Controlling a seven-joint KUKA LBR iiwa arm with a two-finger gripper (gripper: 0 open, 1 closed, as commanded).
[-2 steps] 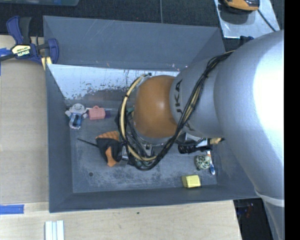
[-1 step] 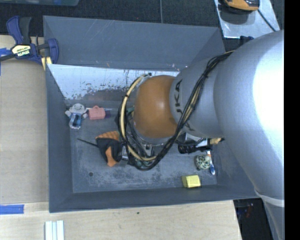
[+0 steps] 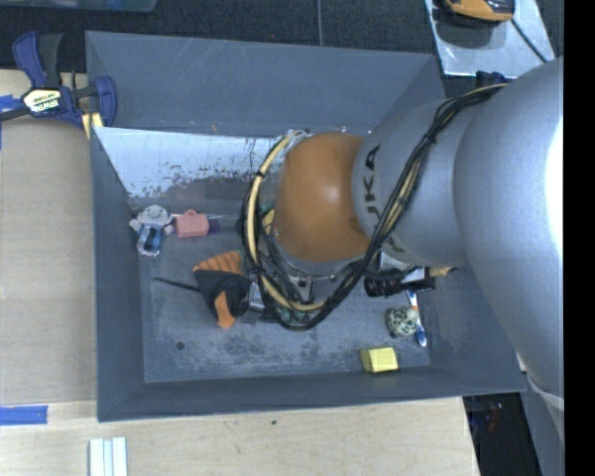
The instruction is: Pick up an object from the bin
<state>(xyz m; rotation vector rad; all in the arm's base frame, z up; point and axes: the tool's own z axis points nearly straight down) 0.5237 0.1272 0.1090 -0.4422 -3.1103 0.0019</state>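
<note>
The silver-grey KUKA arm (image 3: pixel 476 177) comes in from the right and bends steeply down into the grey metal bin (image 3: pixel 119 296). Its broad, smooth casing covers the bin's right-hand part. At the wrist sits a glossy orange dome cover (image 3: pixel 317 196), rounded like a helmet, with black and yellow cables (image 3: pixel 253 216) looping round it in loose arcs. Below the dome the dark gripper (image 3: pixel 278 300) points down at the middle of the bin floor. The cover and cables hide its tip, so I cannot tell whether it is spread or closed, nor whether anything sits in it.

Just beside it on the left lies a crumpled orange-and-black thing (image 3: pixel 223 288) (flat orange patches against matte black, with a thin black spike running out to the left). This is the thing nearest the gripper, at the middle of the floor; whether the two touch cannot be made out.

Further left, near the back wall, a small pink block (image 3: pixel 191 226) and a small white-and-blue toy (image 3: pixel 151 232) lie side by side. Right of the gripper, under the arm, a speckled greenish lump (image 3: pixel 402 320) rests just beside a thin blue stick (image 3: pixel 418 333). A yellow cube (image 3: pixel 380 360) sits apart from these near the front wall. The floor is dull and scuffed, and the back wall carries dark scrape marks on paler metal.
</note>
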